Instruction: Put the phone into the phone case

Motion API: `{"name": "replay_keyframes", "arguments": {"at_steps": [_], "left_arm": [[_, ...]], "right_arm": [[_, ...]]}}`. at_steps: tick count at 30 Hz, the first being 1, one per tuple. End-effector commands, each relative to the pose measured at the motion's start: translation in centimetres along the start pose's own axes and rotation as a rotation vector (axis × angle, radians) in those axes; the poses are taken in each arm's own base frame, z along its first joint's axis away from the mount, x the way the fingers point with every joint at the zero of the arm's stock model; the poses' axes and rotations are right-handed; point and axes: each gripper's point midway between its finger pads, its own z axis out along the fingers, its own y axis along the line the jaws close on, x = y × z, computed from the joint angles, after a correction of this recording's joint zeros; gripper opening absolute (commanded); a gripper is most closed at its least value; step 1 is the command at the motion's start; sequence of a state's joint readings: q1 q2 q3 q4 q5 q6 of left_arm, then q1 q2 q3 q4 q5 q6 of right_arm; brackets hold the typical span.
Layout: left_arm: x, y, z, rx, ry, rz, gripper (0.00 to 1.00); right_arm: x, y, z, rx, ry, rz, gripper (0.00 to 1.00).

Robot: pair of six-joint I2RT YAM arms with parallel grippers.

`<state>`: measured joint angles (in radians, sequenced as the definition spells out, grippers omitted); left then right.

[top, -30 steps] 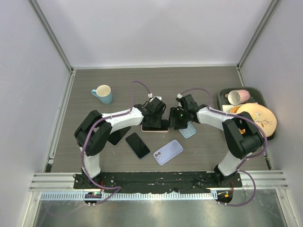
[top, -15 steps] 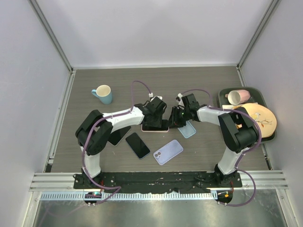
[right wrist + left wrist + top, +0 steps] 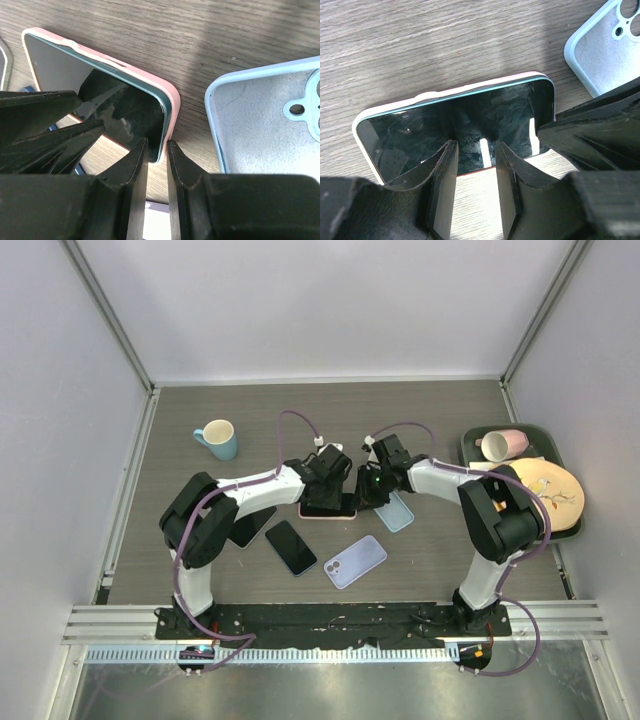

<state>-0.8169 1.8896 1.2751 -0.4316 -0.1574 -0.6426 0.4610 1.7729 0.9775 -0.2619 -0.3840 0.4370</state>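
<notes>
Glossy black phone (image 3: pixel 470 115) seated in rounded pink case (image 3: pixel 445 91) — left gripper (image 3: pixel 476 150) narrowly parted above; right gripper (image 3: pixel 157 146) narrow at three-o'clock edge, hold unclear.

The dark-screened, teal-edged phone (image 3: pixel 470 117) was seen lying flat, screen up, on the wooden surface (image 3: pixel 420 40), set inside the pink phone case (image 3: pixel 427 96).

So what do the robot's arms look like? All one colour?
No, two. The left arm and right arm have white tube parts and chunky black joints. A thin purple cable loops along each. The left gripper and right gripper are black, each with two flat wedge-shaped fingers. A tiny green light glows by the right one.
</notes>
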Motion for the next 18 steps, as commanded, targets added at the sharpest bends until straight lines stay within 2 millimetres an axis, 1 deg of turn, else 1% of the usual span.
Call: {"name": "replay_keyframes", "arguments": {"at_steps": [1, 2, 3, 4, 5, 6, 7, 8, 10, 11, 12, 13, 14, 16, 17, 18], "left_arm": [[0.7, 0.9, 0.0, -0.039, 0.023, 0.020, 0.40], [0.8, 1.1, 0.0, -0.045, 0.022, 0.023, 0.40], [0.8, 1.2, 0.0, -0.051, 0.020, 0.022, 0.40], [0.7, 1.3, -0.2, -0.054, 0.016, 0.022, 0.40], [0.8, 1.4, -0.3, -0.059, 0.015, 0.024, 0.40], [0.8, 1.6, -0.4, -0.062, 0.013, 0.024, 0.40], [0.8, 1.6, -0.4, -0.061, 0.009, 0.025, 0.40], [0.8, 1.7, -0.6, -0.064, 0.006, 0.025, 0.40], [0.6, 1.7, -0.7, -0.063, -0.002, 0.023, 0.40], [0.8, 1.8, -0.8, -0.065, -0.001, 0.024, 0.41], [0.5, 1.8, -1.0, -0.062, -0.011, 0.022, 0.41], [0.4, 1.7, -1.2, -0.059, -0.016, 0.021, 0.41], [0.3, 1.7, -1.3, -0.058, -0.021, 0.020, 0.42], [-0.1, 1.7, -1.8, -0.053, -0.037, 0.014, 0.43], [-0.1, 1.7, -2.0, -0.050, -0.041, 0.014, 0.44], [-0.4, 1.6, -2.4, -0.043, -0.052, 0.011, 0.44]], "right_arm": [[6.5, -5.4, 2.2, 0.319, 0.202, -0.065, 0.22], [6.7, -5.4, 2.4, 0.342, 0.209, -0.086, 0.21], [7.3, -6.0, 2.8, 0.378, 0.228, -0.092, 0.21], [7.3, -6.7, 2.7, 0.428, 0.226, -0.106, 0.21], [7.8, -6.9, 2.8, 0.459, 0.231, -0.122, 0.21], [7.8, -7.3, 2.6, 0.500, 0.223, -0.135, 0.21], [8.0, -7.3, 2.5, 0.505, 0.225, -0.142, 0.21], [8.7, -6.9, 2.5, 0.482, 0.241, -0.143, 0.21], [9.1, -4.4, 2.6, 0.356, 0.240, -0.130, 0.18], [9.6, -4.0, 2.5, 0.333, 0.245, -0.130, 0.18], [9.7, -3.1, 2.4, 0.301, 0.243, -0.139, 0.17], [9.4, -1.8, 2.2, 0.248, 0.228, -0.140, 0.17], [10.1, -0.5, 2.0, 0.169, 0.255, -0.128, 0.17], [9.9, 1.5, 1.8, 0.077, 0.247, -0.121, 0.15], [10.2, 2.3, 1.6, 0.038, 0.260, -0.118, 0.15], [10.0, 2.8, 1.5, 0.020, 0.258, -0.121, 0.15]]}}
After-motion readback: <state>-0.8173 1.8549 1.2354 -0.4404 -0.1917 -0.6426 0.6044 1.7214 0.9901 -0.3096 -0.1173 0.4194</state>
